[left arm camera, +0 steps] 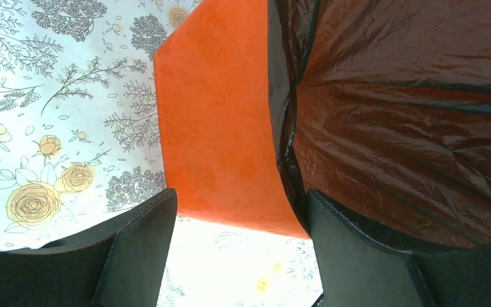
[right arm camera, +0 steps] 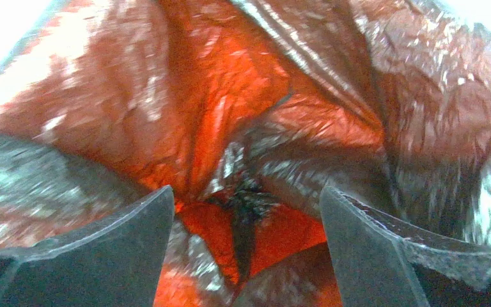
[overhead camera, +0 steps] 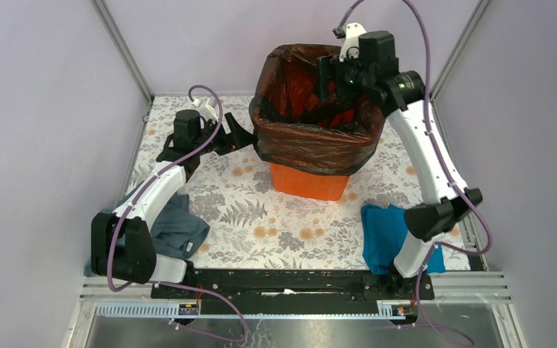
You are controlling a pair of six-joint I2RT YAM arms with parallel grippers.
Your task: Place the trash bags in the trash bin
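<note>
The black trash bag lines the orange trash bin, its mouth folded over the rim and hanging as a skirt down the walls. Its bottom looks bunched rather than seated. A push from inside could drag the skirt off the rim, and a sideways nudge could tip the tall bin. The right gripper hovers over the opening, jaws wide and empty; the left gripper, also wide, sits just beside the bin's left wall near the skirt's hem
</note>
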